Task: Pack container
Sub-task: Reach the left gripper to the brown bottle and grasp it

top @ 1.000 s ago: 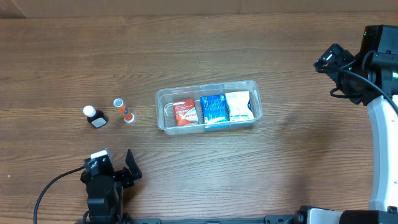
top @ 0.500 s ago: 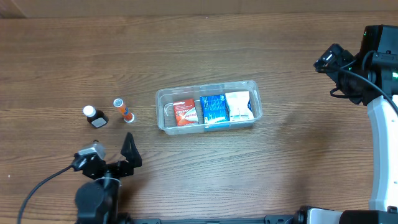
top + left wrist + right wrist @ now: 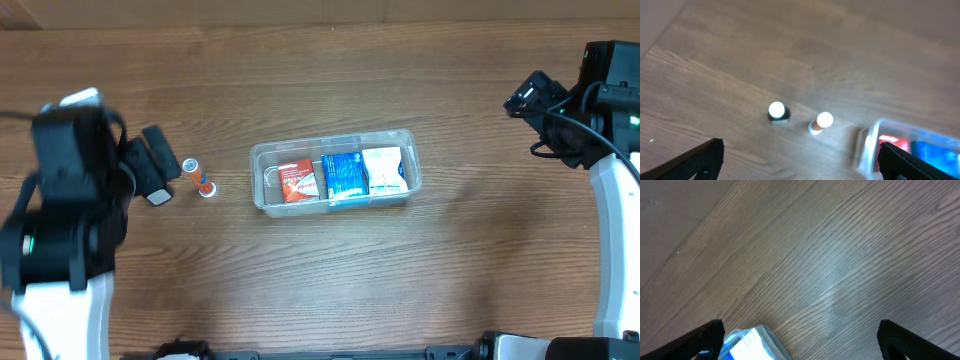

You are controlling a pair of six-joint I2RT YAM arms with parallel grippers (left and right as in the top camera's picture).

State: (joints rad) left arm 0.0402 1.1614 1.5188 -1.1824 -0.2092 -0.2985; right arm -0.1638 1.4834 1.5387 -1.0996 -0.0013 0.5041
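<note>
The clear container (image 3: 262, 178) sits mid-table and holds a red box (image 3: 296, 181), a blue box (image 3: 344, 176) and a white box (image 3: 385, 170) side by side. To its left stand a small orange tube with a white cap (image 3: 201, 179) and a black bottle (image 3: 158, 196), half hidden under my left gripper (image 3: 158, 166). In the left wrist view the white-capped bottle (image 3: 778, 111), the tube (image 3: 821, 122) and the container's end (image 3: 867, 147) lie below my open, empty left gripper (image 3: 800, 160). My right gripper (image 3: 530, 96) hovers at the far right, open and empty (image 3: 800, 340), with the container's corner (image 3: 771, 339) in view.
The wooden table (image 3: 330, 280) carries nothing else. My left arm's body (image 3: 62, 215) covers the left side of the table. My right arm (image 3: 610, 190) runs along the right edge.
My left arm has risen from the front edge and swung back and left, over the bottle and the tube. The right arm and the container have not moved.
</note>
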